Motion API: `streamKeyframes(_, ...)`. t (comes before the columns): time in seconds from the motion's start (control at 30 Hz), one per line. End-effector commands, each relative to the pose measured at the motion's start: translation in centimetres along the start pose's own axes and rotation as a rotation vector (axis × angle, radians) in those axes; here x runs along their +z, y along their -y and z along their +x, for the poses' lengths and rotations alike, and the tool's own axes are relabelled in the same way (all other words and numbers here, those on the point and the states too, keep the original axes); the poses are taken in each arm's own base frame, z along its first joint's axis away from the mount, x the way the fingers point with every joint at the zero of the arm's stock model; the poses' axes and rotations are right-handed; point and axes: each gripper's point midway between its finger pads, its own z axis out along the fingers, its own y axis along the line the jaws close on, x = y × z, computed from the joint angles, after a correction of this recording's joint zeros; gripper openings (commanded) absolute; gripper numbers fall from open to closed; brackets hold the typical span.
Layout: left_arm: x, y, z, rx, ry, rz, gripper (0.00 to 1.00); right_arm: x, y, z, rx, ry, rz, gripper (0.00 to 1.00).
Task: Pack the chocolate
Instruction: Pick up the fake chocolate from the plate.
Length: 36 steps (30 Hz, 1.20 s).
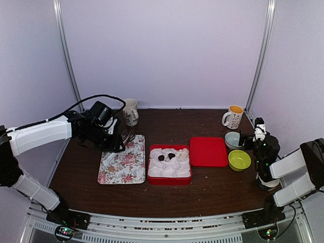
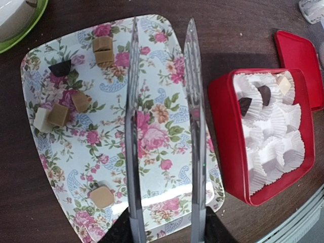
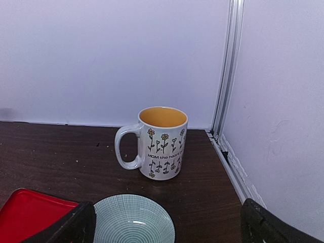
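Several small chocolate pieces lie on the floral tray (image 2: pixel 152 126): tan ones (image 2: pixel 104 49) (image 2: pixel 102 196) and a dark one (image 2: pixel 59 68). The red box (image 2: pixel 225 147), lined with white paper cups, holds two dark pieces (image 2: pixel 264 93) and a tan one (image 2: pixel 283 84). My left gripper (image 2: pixel 167 230) is shut on metal tongs (image 2: pixel 132 126); their two arms stand apart and empty over the tray. In the top view the left gripper (image 1: pixel 114 140) is over the tray's far end (image 1: pixel 121 167). My right gripper (image 3: pixel 167 223) is open and empty at the right (image 1: pixel 259 132).
The red lid (image 1: pixel 208 151) lies right of the box (image 1: pixel 169 177). A green bowl (image 1: pixel 239 160) and a grey-blue bowl (image 1: pixel 233 139) sit beside it. A flowered mug (image 3: pixel 162 144) stands at the back right, another mug (image 1: pixel 130 111) behind the tray. Walls close in the table.
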Motion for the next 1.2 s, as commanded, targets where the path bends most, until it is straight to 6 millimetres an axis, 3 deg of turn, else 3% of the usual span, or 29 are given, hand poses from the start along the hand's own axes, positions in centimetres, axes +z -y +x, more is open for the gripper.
streamKeyframes(0.0,0.8,-1.9,-0.9,-0.055,-0.006,-0.05,0.42,0.3,0.2,-1.1,0.009,0.03,0.006,1.0)
streamKeyframes(0.3,4.5,-2.9,-1.2,-0.08,-0.077,-0.081,0.46,0.3,0.2,-1.1,0.008,0.03,0.006,1.0)
streamKeyframes(0.67,7.4,-4.4,-2.2,-0.09,-0.084,-0.119,0.45,0.3,0.2,-1.0,0.009,0.029,0.006,1.0)
streamKeyframes(1.07,7.5,-5.9,-2.8,-0.088,-0.09,-0.205,0.44,0.3,0.2,-1.1,0.009,0.03,0.006,1.0)
streamKeyframes(1.17,7.6,-5.9,-3.0,-0.078,-0.089,-0.204,0.37,0.3,0.2,-1.0,0.008,0.028,0.006,1.0)
